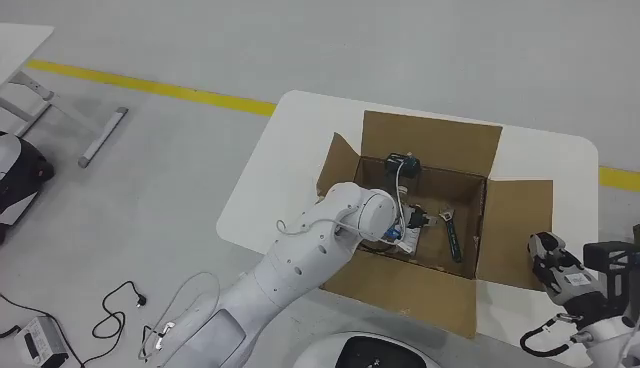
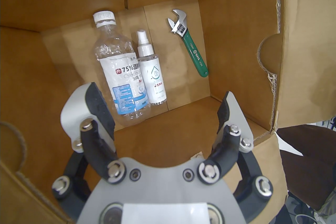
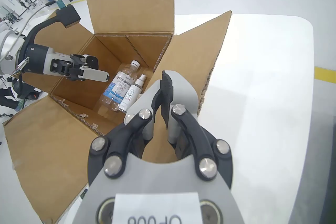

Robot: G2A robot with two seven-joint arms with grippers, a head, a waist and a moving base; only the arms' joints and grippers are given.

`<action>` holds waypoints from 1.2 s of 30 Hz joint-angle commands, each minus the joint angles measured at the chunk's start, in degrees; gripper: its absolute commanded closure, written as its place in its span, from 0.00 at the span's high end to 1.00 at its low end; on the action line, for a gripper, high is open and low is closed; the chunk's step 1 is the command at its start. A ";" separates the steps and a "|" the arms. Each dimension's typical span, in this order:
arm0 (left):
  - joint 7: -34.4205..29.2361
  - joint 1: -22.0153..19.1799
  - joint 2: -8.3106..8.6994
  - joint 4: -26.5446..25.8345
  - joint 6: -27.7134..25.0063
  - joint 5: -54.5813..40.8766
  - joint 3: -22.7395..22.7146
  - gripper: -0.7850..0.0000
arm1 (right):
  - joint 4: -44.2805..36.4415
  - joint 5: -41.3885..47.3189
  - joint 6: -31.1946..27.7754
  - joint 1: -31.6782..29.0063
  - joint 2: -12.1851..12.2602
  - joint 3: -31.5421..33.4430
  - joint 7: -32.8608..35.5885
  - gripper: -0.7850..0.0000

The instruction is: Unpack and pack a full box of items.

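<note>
The open cardboard box [image 1: 400, 286] sits on the white table [image 1: 540, 148]. From the left wrist we see a large clear bottle [image 2: 119, 70] touching a spray bottle [image 2: 152, 70] on its floor, with a green-handled wrench [image 2: 187, 42] apart by a wall. The right wrist gives us the left gripper [image 3: 101, 75] side-on over the opening, spread wide and empty. The right gripper [image 3: 164, 83] is closed on nothing beside a flap.

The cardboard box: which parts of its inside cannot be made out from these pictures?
1. Top view: the left arm covers the left part of the floor of the box, so what lies there cannot be told.
2. Left wrist view: the left gripper and its mount hide part of the near wall.
3. Right wrist view: the right gripper and a box wall hide the floor beyond the spray bottle.
</note>
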 commanded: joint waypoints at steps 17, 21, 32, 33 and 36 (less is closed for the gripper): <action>-3.55 -6.06 -2.77 12.09 5.70 8.53 9.58 1.00 | 1.15 0.04 -1.05 0.88 -0.06 -0.44 0.69 0.00; -2.80 -8.47 -4.30 17.12 7.36 8.78 11.83 1.00 | 1.21 0.02 -1.03 0.80 -0.07 -0.43 0.57 0.00; 1.28 -11.85 -7.68 28.25 8.46 7.60 14.66 1.00 | 1.03 -0.03 -1.15 0.17 -0.10 -0.09 0.22 0.00; 1.49 -12.03 -7.93 28.80 8.53 7.49 14.77 1.00 | 0.98 -0.03 -1.15 0.15 -0.10 -0.09 0.24 0.00; 1.98 -12.57 -8.56 30.11 8.61 7.30 14.93 0.53 | 0.85 -0.02 -1.07 0.13 -0.11 -0.08 0.32 0.00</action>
